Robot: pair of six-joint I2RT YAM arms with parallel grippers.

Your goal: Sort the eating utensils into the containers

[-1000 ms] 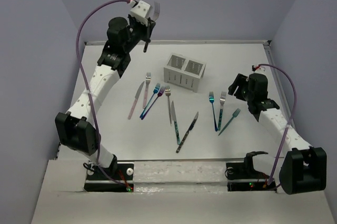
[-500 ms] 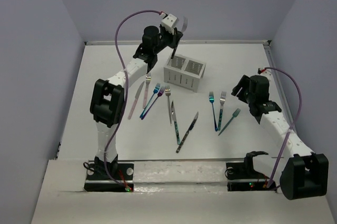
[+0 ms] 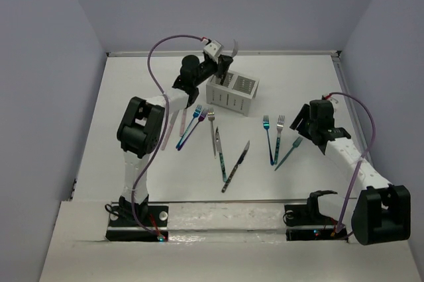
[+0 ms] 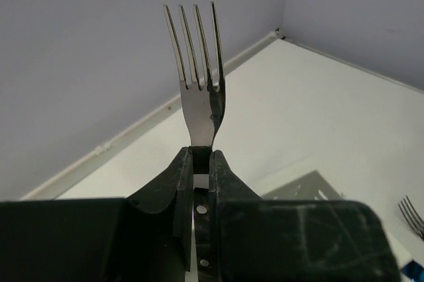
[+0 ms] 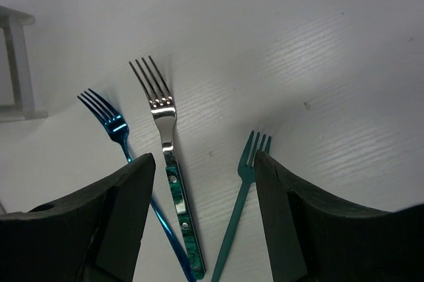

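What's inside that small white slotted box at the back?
The white slotted box shows only grey perforated floor in its right compartment. The left gripper, clamping a silver metal fork, hides part of the left one.

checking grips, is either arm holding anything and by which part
The left fingers clamp a fork by its upper handle, tines up. The right fingers hold nothing.

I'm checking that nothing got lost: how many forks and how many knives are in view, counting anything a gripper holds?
Forks: 8, one of them in the left gripper
Knives: 3
Total: 11
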